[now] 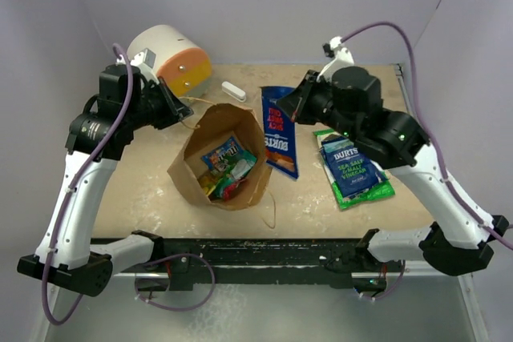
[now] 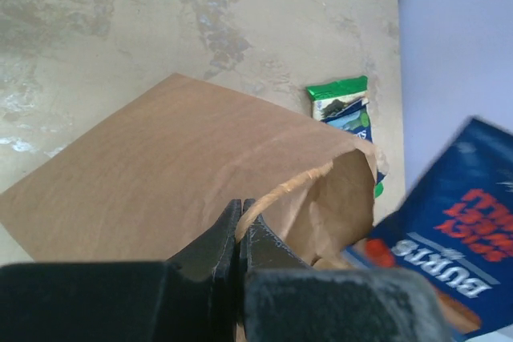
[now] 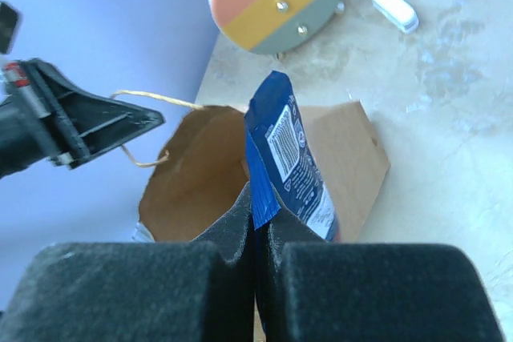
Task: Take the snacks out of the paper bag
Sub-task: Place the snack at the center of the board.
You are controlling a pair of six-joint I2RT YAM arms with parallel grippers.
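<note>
The brown paper bag (image 1: 196, 167) stands mid-table with its mouth open; several small colourful packets (image 1: 228, 167) lie inside. My left gripper (image 1: 181, 106) is shut on the bag's twisted handle (image 2: 276, 195) at the bag's far left rim. My right gripper (image 1: 290, 106) is shut on the top edge of a blue Burts chip packet (image 1: 279, 132), which hangs just right of the bag. In the right wrist view the packet (image 3: 292, 162) hangs in front of the bag (image 3: 196, 178). A blue-white pouch (image 1: 351, 167) lies on a green packet (image 1: 381, 191) at the right.
A white-and-orange cylinder (image 1: 170, 59) stands at the back left, close behind my left gripper. A small white bar (image 1: 233, 90) lies at the back, between the grippers. The bag's second handle (image 1: 271, 212) trails on the table near the front edge.
</note>
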